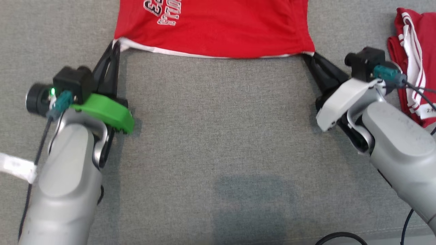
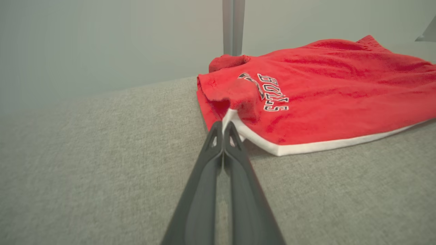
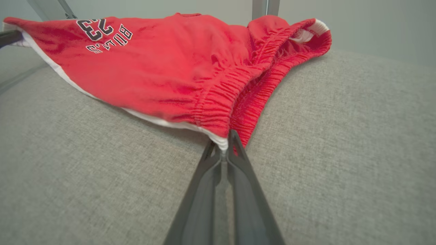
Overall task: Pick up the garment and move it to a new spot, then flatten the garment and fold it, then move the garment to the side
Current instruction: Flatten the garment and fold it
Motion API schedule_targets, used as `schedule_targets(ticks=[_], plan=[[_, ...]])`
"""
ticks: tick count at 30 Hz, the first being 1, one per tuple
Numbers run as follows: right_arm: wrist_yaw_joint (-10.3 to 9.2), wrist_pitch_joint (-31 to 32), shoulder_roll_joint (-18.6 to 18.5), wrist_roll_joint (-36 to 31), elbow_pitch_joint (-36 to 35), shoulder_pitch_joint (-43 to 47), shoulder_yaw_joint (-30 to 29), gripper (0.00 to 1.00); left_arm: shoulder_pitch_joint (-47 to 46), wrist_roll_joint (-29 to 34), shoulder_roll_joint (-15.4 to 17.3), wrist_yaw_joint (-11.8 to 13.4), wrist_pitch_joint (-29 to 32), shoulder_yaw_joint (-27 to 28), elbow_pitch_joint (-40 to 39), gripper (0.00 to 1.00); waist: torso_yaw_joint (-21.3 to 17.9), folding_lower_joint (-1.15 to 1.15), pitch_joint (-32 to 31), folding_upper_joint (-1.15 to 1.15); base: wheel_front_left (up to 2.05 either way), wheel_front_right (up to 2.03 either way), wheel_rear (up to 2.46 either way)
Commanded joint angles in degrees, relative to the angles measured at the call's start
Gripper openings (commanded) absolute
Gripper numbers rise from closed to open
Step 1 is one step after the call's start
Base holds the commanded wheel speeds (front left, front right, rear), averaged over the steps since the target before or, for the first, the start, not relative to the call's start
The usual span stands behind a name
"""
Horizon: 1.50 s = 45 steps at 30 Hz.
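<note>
Grey woven surface (image 1: 218, 143) right in front of me. My left gripper (image 1: 116, 44) and right gripper (image 1: 306, 56) are each pinched tight on a near corner of the red shorts (image 1: 218, 30), which lie stretched between them. Flattening step, I reckon. Next: keep it taut, lay it flat, then fold.

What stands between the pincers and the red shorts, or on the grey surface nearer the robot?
Nothing visible. The left pincer and the right pincer are shut on a corner of the red shorts. A second red garment lies to the right.
</note>
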Motion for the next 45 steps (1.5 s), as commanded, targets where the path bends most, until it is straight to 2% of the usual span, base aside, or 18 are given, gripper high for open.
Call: schedule_targets(ticks=[1,6,12,16,20,27,33,36,40,45], plan=[[-0.11,-0.2,-1.1,1.3,-0.8,2.9,1.0,0.00,3.1,-0.2,-0.2,-0.2,-0.1,0.8,-0.1,0.00,0.1,0.00,-6.6,-0.01,0.00,0.00,0.00],[-0.11,-0.1,-1.4,5.0,-1.7,12.7,2.8,0.00,13.8,-0.9,-2.2,-0.4,-0.1,3.9,1.1,0.00,0.0,0.00,-12.5,-0.01,0.00,0.00,0.00],[-0.11,-0.1,-0.4,5.0,-0.7,23.8,2.1,0.00,25.8,-0.8,-4.8,-0.3,-0.1,8.7,1.3,0.00,0.0,0.00,-20.1,-0.01,0.00,0.00,0.00],[-0.11,-0.1,-0.1,5.4,0.2,30.9,1.6,0.00,33.5,-0.7,-6.2,-0.3,-0.1,9.5,1.8,0.00,0.5,0.00,-24.6,-0.01,0.00,0.00,0.00],[-0.11,-0.1,0.0,5.2,0.2,35.1,1.6,0.00,37.7,-0.8,-6.7,-0.3,-0.1,10.2,1.9,0.00,1.0,0.00,-26.2,-0.01,0.00,0.00,0.00],[-0.12,0.0,-0.8,6.4,0.6,41.8,5.8,0.00,44.5,-1.4,-7.9,-0.3,-0.2,13.4,2.8,0.00,1.4,0.00,-28.6,-0.01,0.00,0.00,0.00],[-0.12,0.0,-1.6,9.4,1.1,44.8,10.5,0.00,47.0,-1.3,-8.3,-0.3,-0.2,14.9,2.5,0.00,1.5,0.00,-29.2,-0.01,0.00,0.00,0.00],[-0.15,0.0,-1.9,10.7,0.5,44.2,11.0,0.00,46.4,-0.8,-8.5,-0.3,-0.2,15.3,1.3,0.00,1.1,0.00,-28.8,-0.01,0.00,0.00,0.00],[-0.14,-0.1,-1.5,11.4,-2.6,41.6,7.7,0.00,42.4,0.1,-8.0,-0.3,-0.2,14.2,-2.5,0.00,0.2,0.00,-27.4,-0.01,0.00,0.00,0.00],[-0.11,-0.1,0.2,14.6,-8.4,40.6,-0.5,0.00,34.6,0.9,-6.9,-0.3,-0.2,10.6,-6.9,0.00,-1.7,0.00,-24.8,-0.01,0.00,0.00,0.00]])
